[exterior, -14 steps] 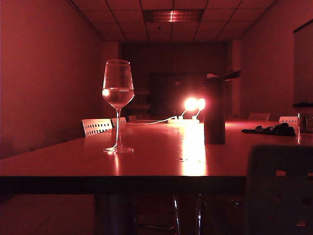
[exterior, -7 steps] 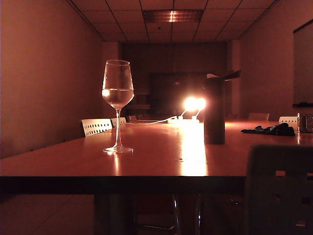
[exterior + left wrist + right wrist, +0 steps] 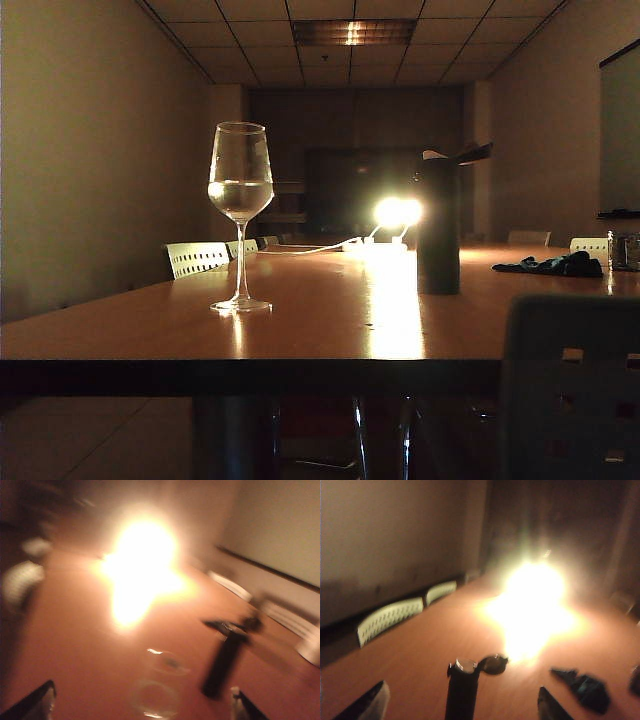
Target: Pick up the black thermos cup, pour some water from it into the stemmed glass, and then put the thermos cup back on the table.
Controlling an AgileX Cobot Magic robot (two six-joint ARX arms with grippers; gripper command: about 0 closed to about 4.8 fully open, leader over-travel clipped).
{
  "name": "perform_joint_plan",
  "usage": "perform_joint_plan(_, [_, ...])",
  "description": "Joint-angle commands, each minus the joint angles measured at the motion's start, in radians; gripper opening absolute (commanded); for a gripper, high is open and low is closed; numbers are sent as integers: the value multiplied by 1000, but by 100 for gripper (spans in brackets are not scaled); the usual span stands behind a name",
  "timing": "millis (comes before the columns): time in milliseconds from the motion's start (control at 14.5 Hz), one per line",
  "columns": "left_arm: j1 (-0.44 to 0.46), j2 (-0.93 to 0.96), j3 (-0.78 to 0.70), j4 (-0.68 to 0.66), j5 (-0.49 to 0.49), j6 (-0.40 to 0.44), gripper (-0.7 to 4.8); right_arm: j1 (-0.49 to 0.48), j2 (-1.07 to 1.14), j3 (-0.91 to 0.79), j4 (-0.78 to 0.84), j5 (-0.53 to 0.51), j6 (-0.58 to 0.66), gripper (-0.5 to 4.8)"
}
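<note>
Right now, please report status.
Left gripper open, right gripper open, both empty. Black thermos cup upright on table. Stemmed glass apart, unobstructed.

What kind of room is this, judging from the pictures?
Probably a dim meeting room: a long wooden table, pale chair backs along both sides, and a panelled office ceiling with a recessed light. The left and right grippers are both open above the table.
</note>
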Motion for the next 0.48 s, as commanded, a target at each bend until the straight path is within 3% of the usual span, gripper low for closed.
perform_joint_plan(69, [-118, 137, 45, 65, -34, 2, 479, 37, 179, 2, 176, -6, 9, 382])
perform_joint_plan(207, [-202, 224, 45, 111, -34, 18, 479, 76, 324, 2, 296, -6, 8, 382])
perform_joint_plan(276, [-245, 291, 45, 142, -34, 84, 479, 95, 446, 2, 393, -5, 8, 382])
perform_joint_plan(483, [-278, 376, 45, 163, -89, 113, 479, 111, 662, 2, 573, -3, 8, 382])
